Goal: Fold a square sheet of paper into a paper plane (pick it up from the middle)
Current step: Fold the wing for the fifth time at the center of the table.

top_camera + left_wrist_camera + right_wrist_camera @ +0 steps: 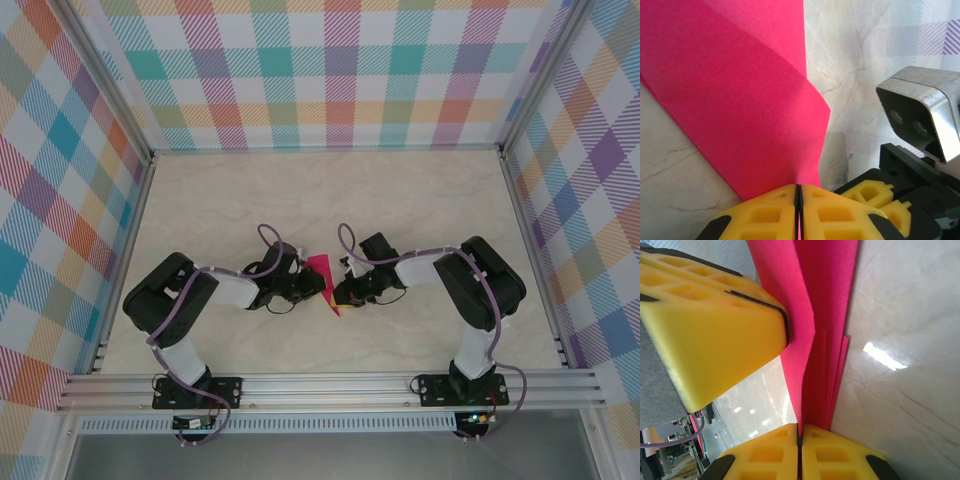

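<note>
The magenta-pink sheet of paper (322, 270) is folded into a pointed, layered shape and held up between the two grippers over the middle of the table. My left gripper (320, 288) is nearly shut on its lower edge (798, 187), and the folded paper (740, 100) fans up and away from the jaws. My right gripper (338, 298) is shut on the paper from the other side (800, 426), where several stacked layers (827, 315) rise from the jaws. The left gripper's yellow finger (710, 325) presses against the paper close by.
The marble-patterned tabletop (330, 200) is walled by checked panels (330, 70) on three sides, with a metal rail (330, 385) along the near edge. The right wrist's camera housing (922, 112) and yellow fingers (875, 195) sit close to the left gripper.
</note>
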Available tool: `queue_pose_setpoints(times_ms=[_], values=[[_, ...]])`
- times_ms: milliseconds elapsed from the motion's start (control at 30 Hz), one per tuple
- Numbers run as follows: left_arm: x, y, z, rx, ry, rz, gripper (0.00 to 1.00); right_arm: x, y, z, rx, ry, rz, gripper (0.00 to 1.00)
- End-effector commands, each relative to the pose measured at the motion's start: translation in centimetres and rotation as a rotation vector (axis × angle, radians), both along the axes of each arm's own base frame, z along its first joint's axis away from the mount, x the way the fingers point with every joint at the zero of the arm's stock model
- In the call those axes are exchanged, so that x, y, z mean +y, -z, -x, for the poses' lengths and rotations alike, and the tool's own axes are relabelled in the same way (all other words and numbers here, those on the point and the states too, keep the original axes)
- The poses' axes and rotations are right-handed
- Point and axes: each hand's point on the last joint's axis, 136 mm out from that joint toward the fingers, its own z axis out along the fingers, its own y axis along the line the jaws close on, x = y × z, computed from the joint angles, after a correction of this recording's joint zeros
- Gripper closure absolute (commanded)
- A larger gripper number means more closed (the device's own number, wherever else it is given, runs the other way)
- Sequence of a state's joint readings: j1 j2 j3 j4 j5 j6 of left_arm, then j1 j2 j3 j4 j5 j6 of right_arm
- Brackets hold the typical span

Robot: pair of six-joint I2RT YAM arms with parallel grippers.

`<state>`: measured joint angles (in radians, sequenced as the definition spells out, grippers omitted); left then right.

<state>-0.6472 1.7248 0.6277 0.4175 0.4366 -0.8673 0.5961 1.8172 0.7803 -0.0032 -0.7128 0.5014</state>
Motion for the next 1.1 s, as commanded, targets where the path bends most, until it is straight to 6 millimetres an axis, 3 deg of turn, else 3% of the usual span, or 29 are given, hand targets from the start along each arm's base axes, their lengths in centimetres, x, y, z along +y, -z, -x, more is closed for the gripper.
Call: queue_pose_setpoints(times_ms=[0,200,433,567,767,1067], values=[[0.6,1.7,0.8,0.033,0.014,-0.095,0.9,-1.0,1.5,0.6,0.026,0.008,0.055,0.91],[1.0,3.1,1.2,0.071,0.013,-0.139,0.9,-0.9,0.5,0.4,0.012,0.009,0.041,0.84],[1.8,4.5,1.6,0.124,0.004,-0.201,0.91,-1.2,-3.5,0.1,-0.028,-0.002,0.06,0.7],[2.0,4.8,1.9,0.132,0.004,-0.211,0.91,-1.3,-4.6,0.3,-0.027,-0.014,0.061,0.69],[2.1,4.9,1.9,0.136,-0.004,-0.209,0.91,-0.9,-4.5,0.2,-0.02,-0.022,0.063,0.7],[2.1,5.0,2.0,0.142,-0.004,-0.212,0.91,-0.7,-2.3,0.5,0.007,-0.024,0.132,0.76]])
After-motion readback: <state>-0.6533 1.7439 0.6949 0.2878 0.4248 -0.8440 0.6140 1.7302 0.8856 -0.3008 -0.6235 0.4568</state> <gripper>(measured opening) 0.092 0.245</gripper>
